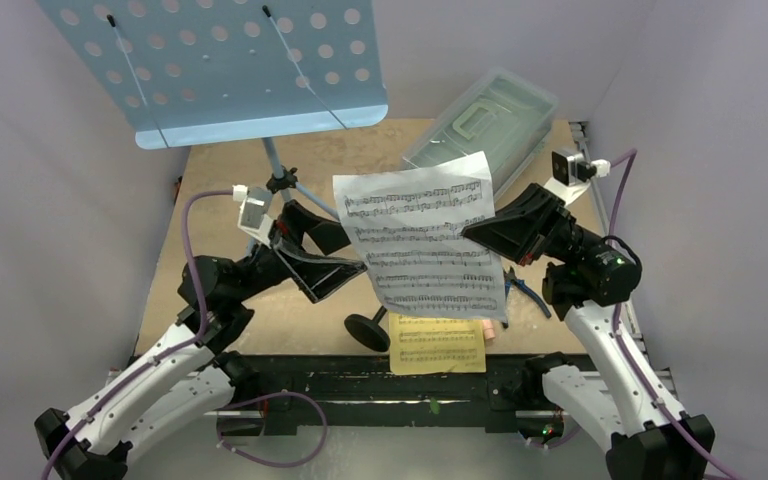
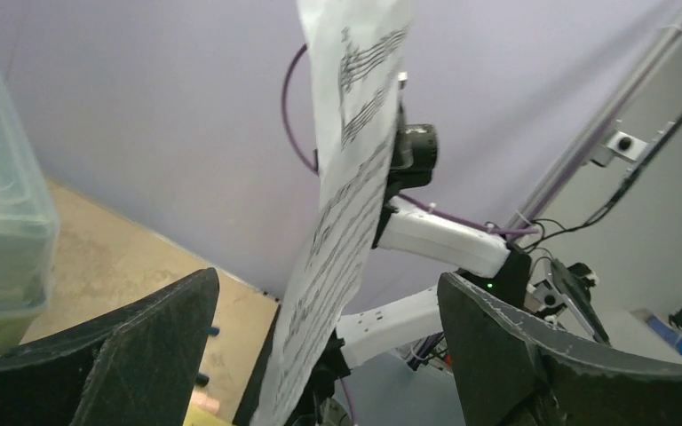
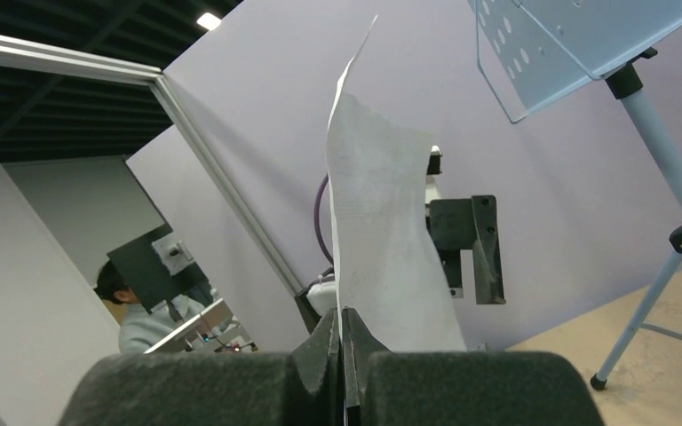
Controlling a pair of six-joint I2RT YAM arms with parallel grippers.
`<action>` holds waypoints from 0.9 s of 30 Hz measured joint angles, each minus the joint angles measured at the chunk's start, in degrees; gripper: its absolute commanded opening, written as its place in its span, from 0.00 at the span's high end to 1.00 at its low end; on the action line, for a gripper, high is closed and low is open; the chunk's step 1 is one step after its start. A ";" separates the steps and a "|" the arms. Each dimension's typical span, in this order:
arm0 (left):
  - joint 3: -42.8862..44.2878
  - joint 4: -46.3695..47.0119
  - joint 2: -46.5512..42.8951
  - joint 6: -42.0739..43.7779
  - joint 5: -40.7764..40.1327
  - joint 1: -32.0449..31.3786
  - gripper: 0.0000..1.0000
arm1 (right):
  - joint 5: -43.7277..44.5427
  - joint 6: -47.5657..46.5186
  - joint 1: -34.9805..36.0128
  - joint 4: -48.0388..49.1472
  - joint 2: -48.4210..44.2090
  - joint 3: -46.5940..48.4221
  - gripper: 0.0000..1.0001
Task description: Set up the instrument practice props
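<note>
We see pale lilac walls [image 1: 20, 200] closing in the tan wooden bench [image 1: 210, 170] on three sides. Up and left of the right gripper [image 3: 344, 324] run a metal frame edge [image 3: 222, 177] and a dark ceiling [image 3: 71, 27] with one lit lamp [image 3: 207, 19].

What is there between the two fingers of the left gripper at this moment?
The white music sheet, pinched by the right gripper, hangs between the open jaws of the left gripper. The left wrist view shows this.
</note>
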 measured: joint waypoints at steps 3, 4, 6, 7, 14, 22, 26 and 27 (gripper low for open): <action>0.09 10.71 2.82 -4.24 3.50 0.00 0.23 | 0.02 2.62 0.00 4.17 1.97 0.00 1.00; 0.09 14.97 4.59 -6.21 4.76 0.00 0.30 | 0.02 3.54 0.00 5.55 2.78 0.00 1.00; 0.09 23.50 8.04 -10.45 6.88 0.00 0.55 | 0.02 5.18 0.00 7.52 4.22 0.00 1.00; 0.09 26.51 9.68 -11.85 7.50 0.00 0.71 | 0.02 5.62 0.00 8.04 4.70 0.00 1.00; 3.58 22.36 9.60 -9.27 4.31 0.00 1.00 | 0.72 0.35 0.09 -1.20 2.64 -0.02 0.48; 4.66 20.81 1.64 -4.04 -6.75 0.00 1.00 | 4.35 -14.45 6.19 -19.28 -1.62 0.13 0.41; 4.66 24.11 4.63 -5.49 -8.20 0.00 1.00 | 5.75 -18.34 11.89 -22.40 1.29 1.70 0.43; 4.66 24.57 5.22 -5.64 -8.68 0.00 1.00 | 5.97 -18.93 12.48 -22.91 2.01 2.03 0.46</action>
